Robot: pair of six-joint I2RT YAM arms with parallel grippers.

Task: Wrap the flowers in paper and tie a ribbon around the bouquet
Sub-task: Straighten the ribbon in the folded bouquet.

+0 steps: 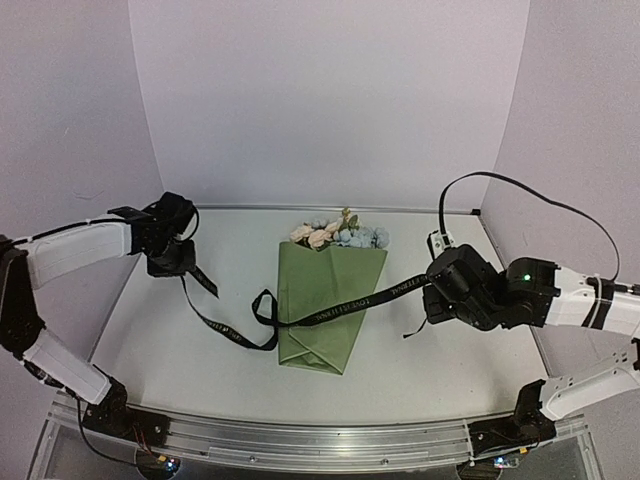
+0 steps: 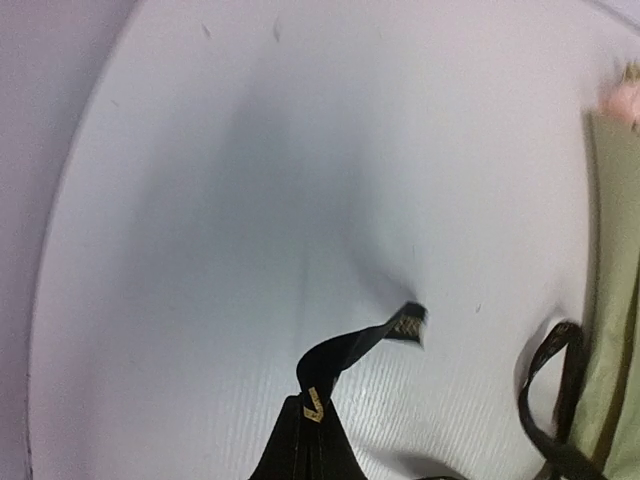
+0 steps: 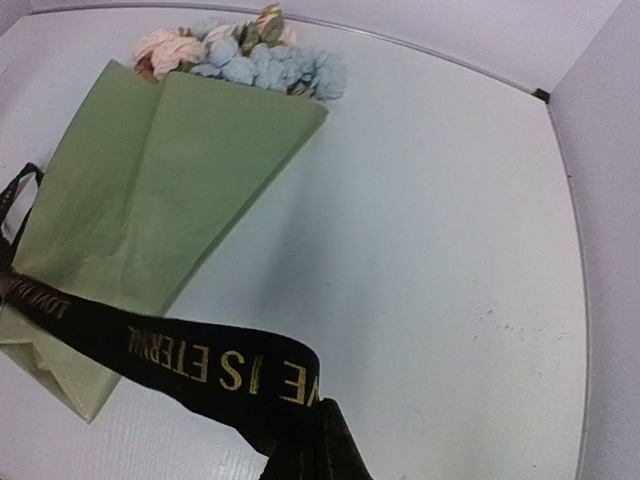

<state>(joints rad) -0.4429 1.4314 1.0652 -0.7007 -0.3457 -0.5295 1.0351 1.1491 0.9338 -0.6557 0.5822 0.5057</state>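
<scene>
The bouquet point(image 1: 325, 305) lies in the middle of the table, a cone of olive-green paper point(image 3: 150, 190) with its wide end away from me. Pale blue, cream and peach flowers point(image 1: 340, 233) show at that end. A black ribbon point(image 1: 340, 308) with gold lettering runs across the paper and loops at its left edge. My left gripper point(image 1: 183, 272) is shut on one end of the ribbon point(image 2: 350, 350), whose short tail curls beyond the fingertips point(image 2: 310, 425). My right gripper point(image 1: 430, 288) is shut on the other end point(image 3: 180, 365), lifted above the table right of the cone.
Lilac walls point(image 1: 330, 100) close the table in at the back and on both sides. A metal rail point(image 1: 300, 440) runs along the near edge between the arm bases. A black cable point(image 1: 540, 200) arcs above the right arm.
</scene>
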